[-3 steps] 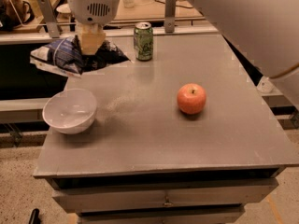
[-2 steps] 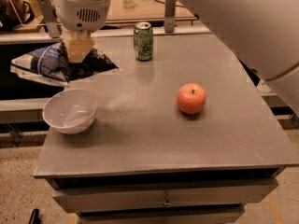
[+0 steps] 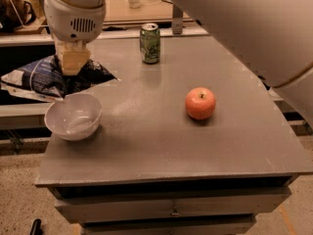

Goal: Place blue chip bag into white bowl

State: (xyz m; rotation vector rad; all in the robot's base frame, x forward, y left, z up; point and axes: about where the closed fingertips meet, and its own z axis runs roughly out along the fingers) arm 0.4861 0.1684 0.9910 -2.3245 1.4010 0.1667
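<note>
**A:** Where is the gripper, and does it have the bag?

**B:** The gripper hangs over the table's ten o'clock corner. Its fingers are opening around the blue chip bag, near the middle. The bag fans out to both sides, and its left part reaches past the table's left edge.

**A:** And the bowl?

**B:** The white bowl sits at about eight o'clock on the table, close to the left edge, and looks empty. The bag is at the bowl's eleven o'clock, with its near edge just beside the far rim. I judge it is not yet over the middle.

**A:** So what could go wrong?

**B:** If the bag is let go off-centre, it would likely land across the rim. It looks wider than the bowl, so it could slide off toward the table's edge or onto the floor. Coming down too low might push the bowl, which stands near that edge. The crinkly foil could also cling to a finger.

**A:** The apple and the can?

**B:** They are at the bowl's three and one o'clock, well apart from it, so I see no trouble there.
</note>
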